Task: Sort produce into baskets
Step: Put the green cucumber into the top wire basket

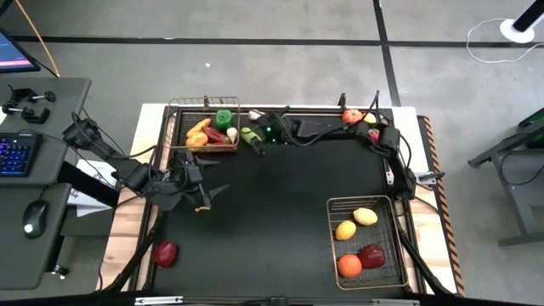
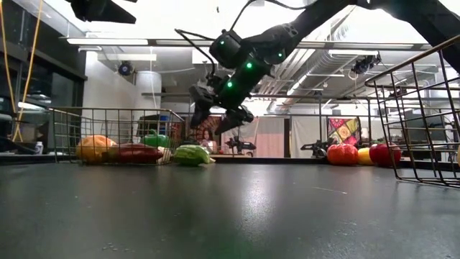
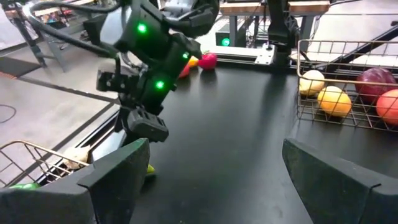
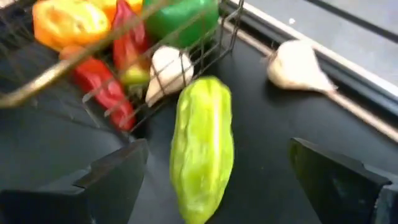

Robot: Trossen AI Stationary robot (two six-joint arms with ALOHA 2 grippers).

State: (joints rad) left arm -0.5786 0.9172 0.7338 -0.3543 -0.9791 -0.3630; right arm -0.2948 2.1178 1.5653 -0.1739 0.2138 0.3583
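Fingers of the right gripper (image 1: 257, 141) are spread wide and hold nothing; it hangs just above a light-green cucumber (image 4: 202, 148) that lies on the black mat (image 1: 280, 204), just outside the right wall of the copper-rimmed basket (image 1: 204, 103) at the far left. In the low view the gripper is clear of the mat, with the cucumber beneath it.

Left gripper (image 1: 206, 195), fingers also parted and empty, waits near the left edge of the mat, nearer than the copper-rimmed basket.

Copper-rimmed basket contents: green pepper (image 1: 223, 118), orange-yellow pepper (image 4: 65, 22), red chili (image 4: 99, 84), a white garlic bulb (image 4: 169, 70) against the mesh.

A second garlic bulb (image 4: 297, 65) lies loose on the mat by the far edge, just beyond the cucumber.

Other basket (image 1: 335, 246), near right: two lemons (image 1: 355, 223), an orange (image 1: 349, 265), a dark-red piece (image 1: 371, 254).

Loose produce: a dark-red fruit (image 1: 165, 252) at the near-left corner of the mat; a red apple (image 1: 352, 116), with other small pieces beside it, at the far-right corner.
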